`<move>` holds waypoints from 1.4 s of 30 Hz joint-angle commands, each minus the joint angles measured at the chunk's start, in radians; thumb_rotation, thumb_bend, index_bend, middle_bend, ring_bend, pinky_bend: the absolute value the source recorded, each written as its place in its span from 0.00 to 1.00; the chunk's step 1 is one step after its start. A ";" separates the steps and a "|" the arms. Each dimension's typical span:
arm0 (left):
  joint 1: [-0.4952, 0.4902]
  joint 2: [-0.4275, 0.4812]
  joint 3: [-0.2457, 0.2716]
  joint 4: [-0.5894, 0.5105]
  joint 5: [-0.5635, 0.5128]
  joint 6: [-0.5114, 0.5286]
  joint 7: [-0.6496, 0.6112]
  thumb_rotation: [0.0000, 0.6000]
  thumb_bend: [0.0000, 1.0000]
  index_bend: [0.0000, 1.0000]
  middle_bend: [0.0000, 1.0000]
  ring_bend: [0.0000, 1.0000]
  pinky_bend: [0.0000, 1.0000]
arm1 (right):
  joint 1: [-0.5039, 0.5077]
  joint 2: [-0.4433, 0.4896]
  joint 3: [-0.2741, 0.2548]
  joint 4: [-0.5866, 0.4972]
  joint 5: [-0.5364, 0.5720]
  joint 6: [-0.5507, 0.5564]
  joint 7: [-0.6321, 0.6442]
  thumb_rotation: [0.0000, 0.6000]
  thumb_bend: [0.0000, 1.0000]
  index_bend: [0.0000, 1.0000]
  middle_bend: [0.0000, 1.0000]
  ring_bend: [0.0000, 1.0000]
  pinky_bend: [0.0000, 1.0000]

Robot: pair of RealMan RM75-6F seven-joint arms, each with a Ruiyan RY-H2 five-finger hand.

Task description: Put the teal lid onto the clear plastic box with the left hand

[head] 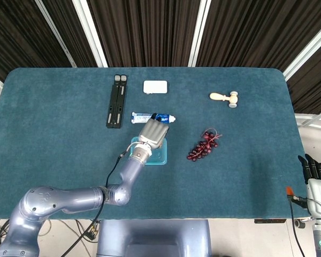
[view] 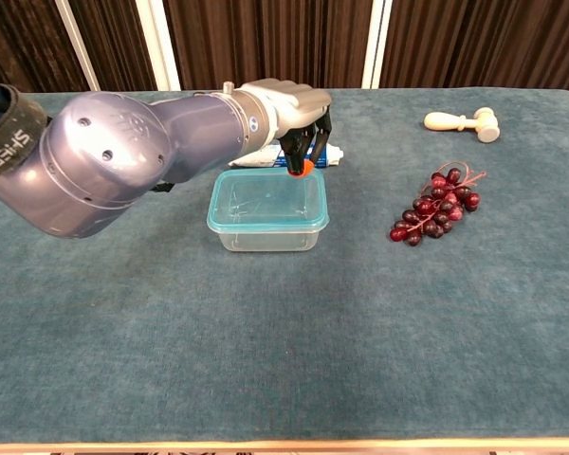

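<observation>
Left hand [view: 294,109] over the far edge of the box [view: 267,209], palm down, fingers curled downward, orange fingertip just above the lid [view: 266,198]; nothing gripped. Lid seated on the box, mid-table, near the toothpaste [head: 152,117]. Right hand [head: 315,174] by the table's [head: 53,134] right near corner, fingers straight, holding nothing.

You have a table [head: 53,139] covered in dark teal cloth. On it lie a clear plastic box [view: 267,223] with its teal lid [view: 266,201], a toothpaste tube [head: 144,116], a black folded stand [head: 116,101] and a white case [head: 155,87]. To your right sit red grapes [head: 202,145] and a small wooden mallet [head: 224,98].
</observation>
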 commanded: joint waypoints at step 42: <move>-0.044 -0.090 0.004 0.103 -0.063 0.005 0.138 1.00 0.52 0.68 0.56 0.20 0.11 | -0.001 0.002 0.003 -0.006 0.011 -0.001 -0.006 1.00 0.36 0.05 0.00 0.00 0.00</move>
